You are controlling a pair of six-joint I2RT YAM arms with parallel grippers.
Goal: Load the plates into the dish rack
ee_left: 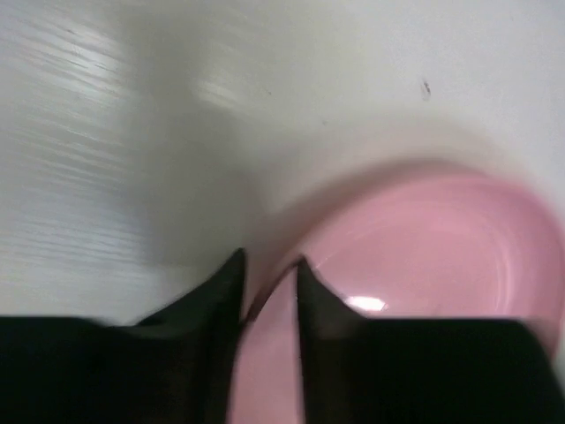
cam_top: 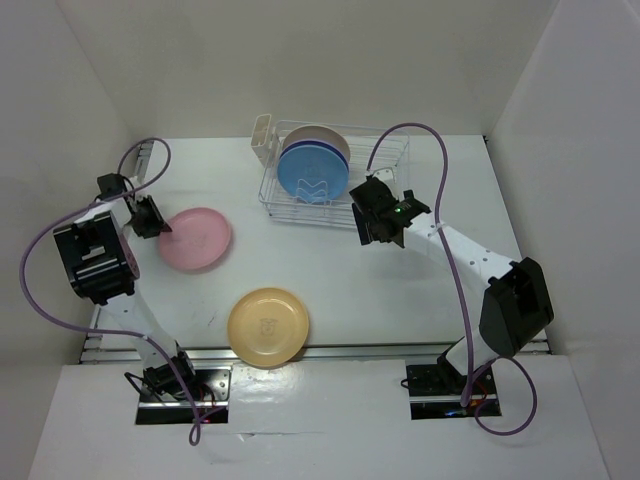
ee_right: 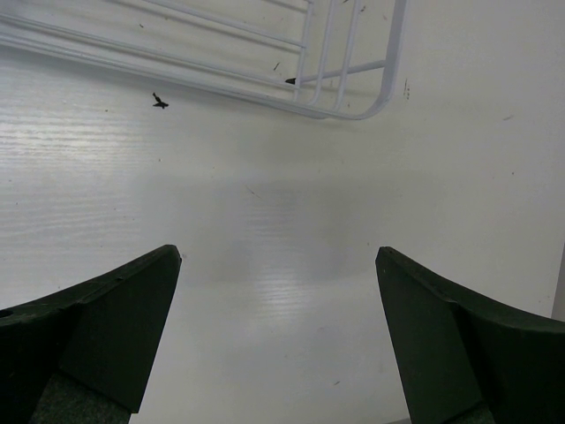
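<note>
Overhead and wrist views of rack loading, partly done. The dish rack sits at the far side of the tabletop with plates already upright in its slots: the light blue plate is foremost and the cream plate is behind it. Two plates lie flat and well apart from the rack, the pink plate at left and the yellow-orange plate near the front edge.

My left claw is at the pink plate's left rim, its fingers drawn almost together. One tip is on the outer side of the rim and the other over the dish. The wrist view is smeared, so I read this as a pinch on the rim rather than a confirmed one. My right claw is spread wide and holds nothing. It hangs over bare tabletop just beside the rack's near right corner.

Hazards as I judge them:
- **Slipping on the lift:** an edge pinch on smooth, shallow plastic gives little contact, so the plate may swivel or slip out.
- **Skidding:** a partial grip could push the plate along the tabletop instead of raising it.
- **Crowding at the rack:** the right arm stands close to the rack, and a tilted entry could knock the plates already standing there.
</note>
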